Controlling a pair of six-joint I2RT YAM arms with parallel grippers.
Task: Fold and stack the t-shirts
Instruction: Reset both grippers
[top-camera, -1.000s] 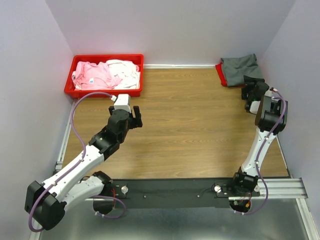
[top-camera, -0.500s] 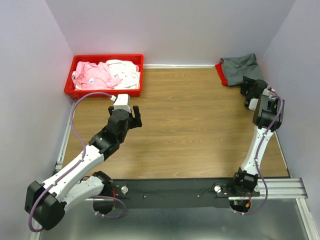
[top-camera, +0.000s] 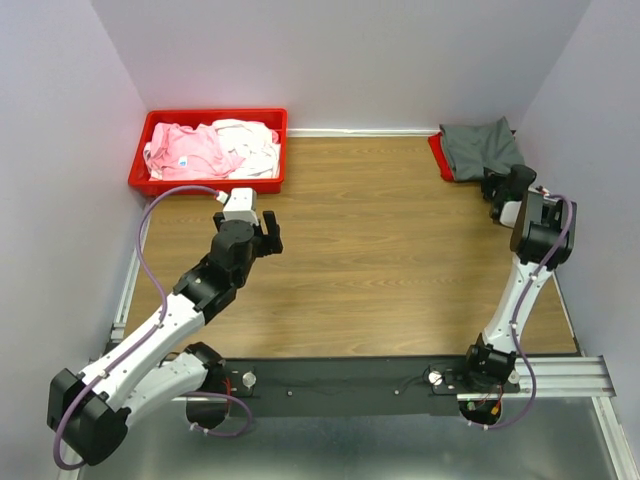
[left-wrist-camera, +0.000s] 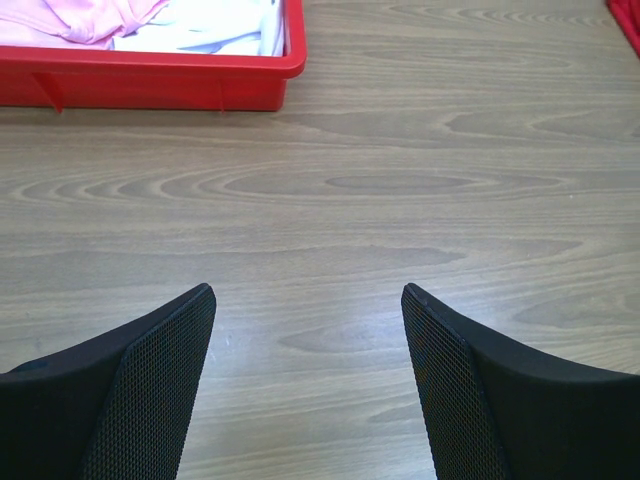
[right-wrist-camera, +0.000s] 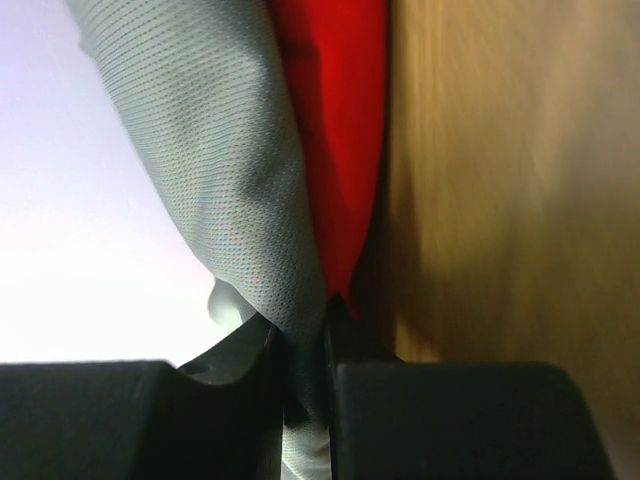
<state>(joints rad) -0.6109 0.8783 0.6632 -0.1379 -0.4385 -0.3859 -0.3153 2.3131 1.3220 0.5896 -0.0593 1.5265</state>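
A dark grey t-shirt (top-camera: 480, 145) lies folded in the far right corner, on top of a bright red t-shirt (top-camera: 438, 152). My right gripper (top-camera: 497, 183) is at its near edge. In the right wrist view my right gripper (right-wrist-camera: 305, 330) is shut on a fold of the dark grey t-shirt (right-wrist-camera: 200, 150), with the red t-shirt (right-wrist-camera: 340, 120) just beside the pinch. Pale pink t-shirts (top-camera: 185, 148) and white t-shirts (top-camera: 250, 140) lie in the bin. My left gripper (top-camera: 268, 232) hovers open over bare wood, nothing between its fingers (left-wrist-camera: 160, 380).
A rigid red bin (top-camera: 208, 184) stands at the far left against the wall; its front wall (left-wrist-camera: 150, 85) shows in the left wrist view. Walls close in the left, back and right. Bare wooden table (top-camera: 380, 250) spans the space between the arms.
My right gripper has shut on the near edge of the dark grey t-shirt, which has shifted slightly away from the back corner. The left arm has barely moved and stays open.
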